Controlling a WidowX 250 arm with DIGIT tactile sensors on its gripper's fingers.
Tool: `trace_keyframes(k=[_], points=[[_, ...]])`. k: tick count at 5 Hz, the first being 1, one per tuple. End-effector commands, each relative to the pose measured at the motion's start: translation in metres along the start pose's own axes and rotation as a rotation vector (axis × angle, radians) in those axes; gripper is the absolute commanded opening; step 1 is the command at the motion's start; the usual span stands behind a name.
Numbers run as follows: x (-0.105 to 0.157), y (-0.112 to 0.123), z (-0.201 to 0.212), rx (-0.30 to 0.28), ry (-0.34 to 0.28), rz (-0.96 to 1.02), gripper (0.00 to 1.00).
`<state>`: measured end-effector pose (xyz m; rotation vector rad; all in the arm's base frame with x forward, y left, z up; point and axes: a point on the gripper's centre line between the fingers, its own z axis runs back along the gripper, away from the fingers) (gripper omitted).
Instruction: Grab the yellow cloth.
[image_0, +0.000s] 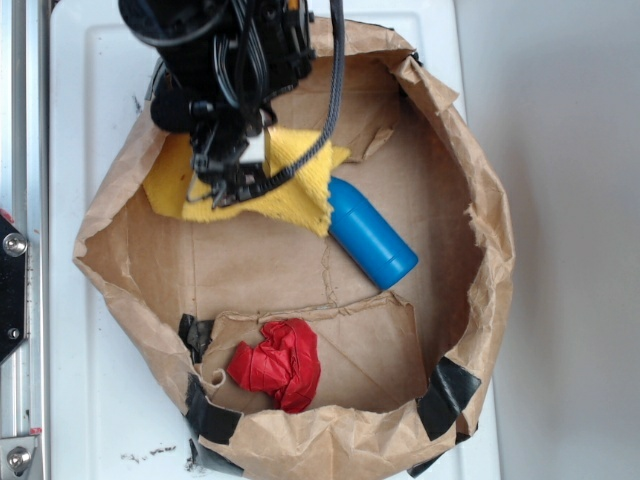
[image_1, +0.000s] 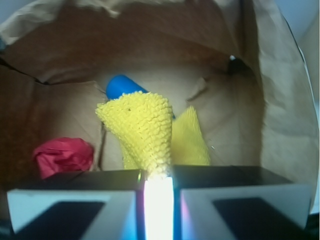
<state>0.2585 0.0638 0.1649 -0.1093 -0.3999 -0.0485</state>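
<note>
The yellow cloth (image_0: 290, 190) lies in the upper left of the brown paper bag's floor, its right corner touching the blue bottle (image_0: 370, 234). My gripper (image_0: 240, 172) is over the cloth's middle, shut on a pinched fold of it. In the wrist view the yellow cloth (image_1: 145, 130) rises as a terry peak out of the narrow gap between my two jaws, with my gripper (image_1: 158, 177) closed tight on its base. The cloth's middle is hidden under the arm in the exterior view.
The paper bag's crumpled walls (image_0: 480, 200) ring the whole work area. A red cloth wad (image_0: 280, 364) sits on a paper flap at the front. The blue bottle (image_1: 120, 86) and red wad (image_1: 62, 155) lie beyond the jaws. A metal rail (image_0: 22, 240) runs along the left.
</note>
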Motion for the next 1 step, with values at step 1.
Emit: trace_keyframes(k=[1], points=[[0.0005,-0.0121,0.0035,0.05,-0.06,-0.058,0.0]])
